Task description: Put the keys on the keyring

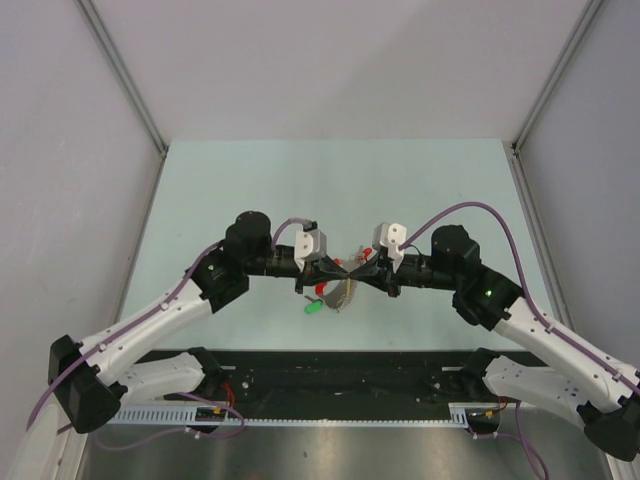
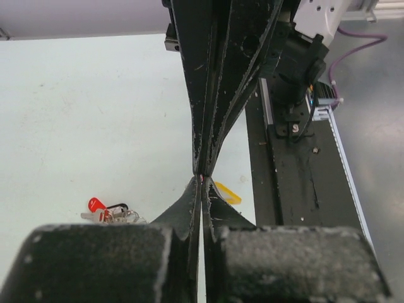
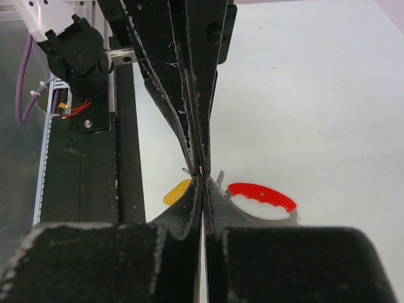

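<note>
Pale green table, grey walls, keys near centre.

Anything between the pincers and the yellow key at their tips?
Nothing visible. The yellow key is held above the table where the shut left pincer and right pincer meet tip to tip, with the keyring alongside.

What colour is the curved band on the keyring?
Red; the curved band shows best in the right wrist view.
</note>
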### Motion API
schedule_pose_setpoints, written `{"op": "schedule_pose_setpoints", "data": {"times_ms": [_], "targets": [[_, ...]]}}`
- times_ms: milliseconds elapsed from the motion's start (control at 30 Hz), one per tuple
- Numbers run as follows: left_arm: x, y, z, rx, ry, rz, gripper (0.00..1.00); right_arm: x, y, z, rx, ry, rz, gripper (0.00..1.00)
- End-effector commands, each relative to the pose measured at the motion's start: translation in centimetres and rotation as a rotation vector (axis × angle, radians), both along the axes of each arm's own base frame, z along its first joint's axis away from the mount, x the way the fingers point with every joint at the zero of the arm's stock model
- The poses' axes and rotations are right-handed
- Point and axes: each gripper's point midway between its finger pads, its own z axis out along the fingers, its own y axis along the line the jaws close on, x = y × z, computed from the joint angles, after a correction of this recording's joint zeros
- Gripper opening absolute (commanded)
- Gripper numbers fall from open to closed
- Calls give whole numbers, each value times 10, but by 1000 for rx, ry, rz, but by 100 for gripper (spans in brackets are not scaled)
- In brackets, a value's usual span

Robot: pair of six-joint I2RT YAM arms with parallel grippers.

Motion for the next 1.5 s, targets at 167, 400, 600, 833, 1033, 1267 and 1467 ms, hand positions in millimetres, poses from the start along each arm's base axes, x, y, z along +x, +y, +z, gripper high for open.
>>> {"op": "schedule_pose_setpoints", "data": {"times_ms": [167, 400, 600, 833, 1033, 1267, 1467], "targets": [[-6, 2, 23, -177, 4, 49, 0, 6, -12, 38, 131, -38, -36, 29], [-8, 6, 32, -269, 18, 73, 0, 4, -18, 34, 168, -10, -21, 29], [-8, 4, 40, -310, 31, 69, 0, -2, -12, 36, 180, -14, 43, 29], [-10, 1, 42, -331, 52, 49, 0, -5, -9, 37, 190, -13, 70, 26], [-10, -1, 43, -338, 60, 42, 0, -6, -8, 39, 200, -17, 82, 19], [-8, -2, 41, -340, 68, 45, 0, -10, -7, 44, 215, -24, 98, 14], [-9, -2, 44, -352, 63, 46, 0, -9, -5, 40, 205, -13, 101, 11]]}}
